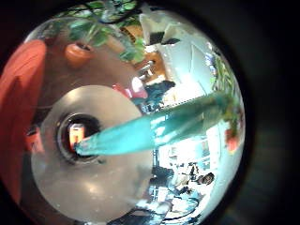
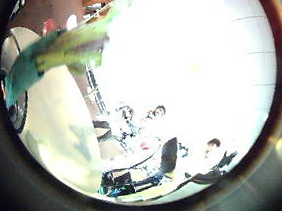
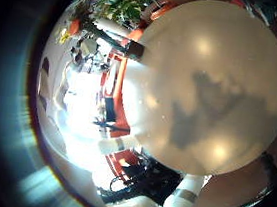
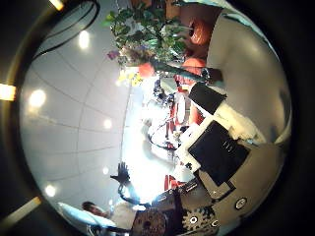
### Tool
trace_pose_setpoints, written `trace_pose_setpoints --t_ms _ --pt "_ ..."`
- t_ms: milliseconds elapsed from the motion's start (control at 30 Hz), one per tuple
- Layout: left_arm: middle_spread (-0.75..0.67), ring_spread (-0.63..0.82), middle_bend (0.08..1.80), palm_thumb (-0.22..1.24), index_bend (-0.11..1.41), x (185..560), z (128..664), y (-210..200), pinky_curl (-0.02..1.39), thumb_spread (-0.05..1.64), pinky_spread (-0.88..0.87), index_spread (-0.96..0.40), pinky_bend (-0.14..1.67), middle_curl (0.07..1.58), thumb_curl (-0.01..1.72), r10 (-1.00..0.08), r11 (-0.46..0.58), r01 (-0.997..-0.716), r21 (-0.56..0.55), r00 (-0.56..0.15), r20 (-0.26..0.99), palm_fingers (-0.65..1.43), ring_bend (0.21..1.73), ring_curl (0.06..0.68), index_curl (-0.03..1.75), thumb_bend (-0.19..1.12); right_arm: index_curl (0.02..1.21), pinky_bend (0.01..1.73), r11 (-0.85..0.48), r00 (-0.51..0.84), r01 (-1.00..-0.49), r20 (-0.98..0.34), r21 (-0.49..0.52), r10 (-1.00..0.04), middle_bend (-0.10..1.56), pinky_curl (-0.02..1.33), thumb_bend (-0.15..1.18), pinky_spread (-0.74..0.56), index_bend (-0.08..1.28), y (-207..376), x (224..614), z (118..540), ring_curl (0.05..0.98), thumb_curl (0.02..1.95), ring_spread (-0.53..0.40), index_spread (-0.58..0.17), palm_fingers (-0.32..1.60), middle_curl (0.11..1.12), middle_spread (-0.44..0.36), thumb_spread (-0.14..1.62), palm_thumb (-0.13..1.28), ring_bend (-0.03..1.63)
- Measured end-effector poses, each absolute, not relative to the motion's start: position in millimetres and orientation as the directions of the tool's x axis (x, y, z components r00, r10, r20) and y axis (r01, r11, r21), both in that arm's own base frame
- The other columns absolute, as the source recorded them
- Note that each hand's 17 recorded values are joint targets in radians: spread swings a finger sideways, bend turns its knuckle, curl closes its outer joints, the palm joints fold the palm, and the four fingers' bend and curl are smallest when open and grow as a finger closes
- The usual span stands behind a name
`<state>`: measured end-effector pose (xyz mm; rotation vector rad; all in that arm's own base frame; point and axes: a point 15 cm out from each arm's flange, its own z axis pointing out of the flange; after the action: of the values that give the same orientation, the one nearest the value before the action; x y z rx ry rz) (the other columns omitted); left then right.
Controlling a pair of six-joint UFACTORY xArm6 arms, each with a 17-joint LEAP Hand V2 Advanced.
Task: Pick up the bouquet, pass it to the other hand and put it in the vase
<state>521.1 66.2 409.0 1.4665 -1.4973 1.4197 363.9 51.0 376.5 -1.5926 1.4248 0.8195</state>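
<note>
In the left little finger side palm view I look down on the round vase [image 1: 103, 178]. The bouquet's wrapped stem [image 1: 150, 129] slants from beside my left palm down to the vase's mouth [image 1: 80, 136], with its tip at the opening. The left thumb side palm view shows the stem [image 2: 75, 46] close by, with a finger part [image 2: 17, 89] beside it and the round table top below. The round table top [image 3: 211, 82] fills much of the right little finger side palm view. My right hand's fingers [image 4: 212, 133] reach out fairly straight.
A bunch of leaves and flowers with a small pot [image 1: 82, 47] stands beyond the vase; it also shows in the right thumb side palm view [image 4: 148, 34] and in the right little finger side palm view [image 3: 125, 1]. A large rounded thing [image 1: 21, 89] lies beside the vase.
</note>
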Motion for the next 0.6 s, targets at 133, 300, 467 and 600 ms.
trace_pose_setpoints --t_ms 133,300,467,600 --pt "0.61 0.66 0.15 0.01 0.08 494 442 73 0.43 0.81 0.61 0.19 0.16 0.33 0.38 -0.319 -0.232 -0.919 -0.32 -0.238 0.917 -0.26 0.49 0.146 0.43 -0.04 0.46 0.5 -0.033 0.17 -0.984 -0.88 -0.173 -0.444 0.34 0.18 -0.02 0.38 0.26 53 363 377 0.2 0.52 -0.126 -0.392 0.54 0.38 -0.186 0.96 0.79 0.67" --pt "0.61 0.66 0.16 0.02 0.11 454 491 61 0.38 0.81 0.6 0.2 0.16 0.29 0.36 -0.359 -0.247 -0.896 -0.369 -0.269 0.894 -0.2 0.47 0.148 0.34 -0.04 0.46 0.5 -0.059 0.218 -0.975 -0.862 -0.215 -0.457 0.33 0.16 -0.02 0.38 0.25 49 367 379 0.197 0.52 -0.141 -0.398 0.56 0.38 -0.226 0.96 0.79 0.68" --pt "0.6 0.64 0.16 0.02 0.12 419 540 29 0.34 0.81 0.6 0.2 0.17 0.26 0.35 -0.381 -0.199 -0.883 -0.425 -0.329 0.864 -0.16 0.45 0.154 0.29 -0.04 0.47 0.51 -0.071 0.187 -0.982 -0.882 -0.174 -0.433 0.32 0.14 -0.02 0.37 0.25 51 371 362 0.194 0.52 -0.148 -0.402 0.57 0.39 -0.23 0.96 0.79 0.67" --pt "0.59 0.64 0.17 0.03 0.13 397 564 4 0.31 0.81 0.59 0.2 0.17 0.24 0.35 -0.395 -0.185 -0.865 -0.467 -0.369 0.841 -0.15 0.43 0.156 0.27 -0.03 0.47 0.51 -0.088 0.198 -0.98 -0.885 -0.178 -0.422 0.31 0.13 -0.02 0.36 0.24 53 370 355 0.19 0.52 -0.151 -0.404 0.57 0.39 -0.236 0.96 0.79 0.67"
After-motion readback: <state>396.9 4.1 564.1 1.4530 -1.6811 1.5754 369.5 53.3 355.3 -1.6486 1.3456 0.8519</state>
